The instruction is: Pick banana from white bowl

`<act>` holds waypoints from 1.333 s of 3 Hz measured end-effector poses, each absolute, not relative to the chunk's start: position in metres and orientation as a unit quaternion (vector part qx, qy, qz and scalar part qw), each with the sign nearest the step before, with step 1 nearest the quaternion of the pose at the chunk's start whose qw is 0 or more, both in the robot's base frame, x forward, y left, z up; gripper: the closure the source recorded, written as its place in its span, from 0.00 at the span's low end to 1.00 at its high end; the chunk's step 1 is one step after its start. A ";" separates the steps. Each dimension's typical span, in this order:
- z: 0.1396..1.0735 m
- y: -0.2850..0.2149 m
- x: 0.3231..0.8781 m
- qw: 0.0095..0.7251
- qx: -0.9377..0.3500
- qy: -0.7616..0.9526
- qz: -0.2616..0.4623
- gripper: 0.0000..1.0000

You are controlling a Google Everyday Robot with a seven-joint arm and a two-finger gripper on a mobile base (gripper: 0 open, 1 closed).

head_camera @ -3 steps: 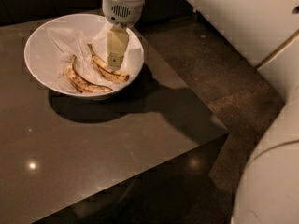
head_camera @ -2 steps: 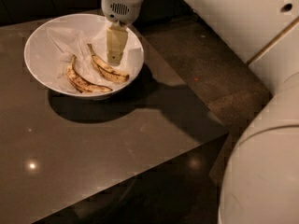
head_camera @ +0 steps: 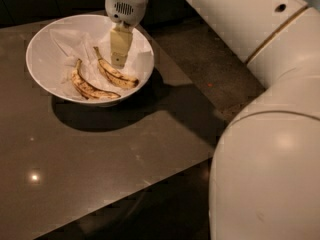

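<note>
A big, round, shallow white bowl sits on the far left part of a dark brown, shiny table. Crumpled white paper lines the inside of it. Two fruits lie on the paper.

The pale yellow, almost straight banana has a long thin stem and a few dark spots. It lies in the right half of the white bowl, with its stem pointing to the far side. Just to its left lies a more curved banana with lots of brown streaks.

The cream-coloured end effector hangs straight down from a round, pale wrist over the bowl. Its tip is above the rim of the bowl, over the stem half of the pale banana. I cannot tell if it touches the fruit, and I cannot tell if it is wide or narrow. The banana lies flat on the paper, not lifted.

The thick cream robot arm fills the right side of the view. The bowl throws a dark shadow on the table, to the right and front. A small bright light spot shines on the table near the left.
</note>
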State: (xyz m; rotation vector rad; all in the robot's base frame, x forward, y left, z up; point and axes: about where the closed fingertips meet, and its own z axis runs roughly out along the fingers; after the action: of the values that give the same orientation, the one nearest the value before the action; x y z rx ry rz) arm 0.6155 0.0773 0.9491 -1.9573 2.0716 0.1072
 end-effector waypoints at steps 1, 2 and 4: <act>0.942 0.085 0.621 0.132 -0.680 0.720 0.040 0.31; 0.935 0.096 0.623 0.121 -0.686 0.716 0.035 0.31; 0.921 0.111 0.628 0.097 -0.687 0.720 0.022 0.32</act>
State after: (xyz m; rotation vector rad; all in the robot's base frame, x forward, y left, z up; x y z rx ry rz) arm 0.6276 0.1107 0.9209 -2.0345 2.1309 0.0649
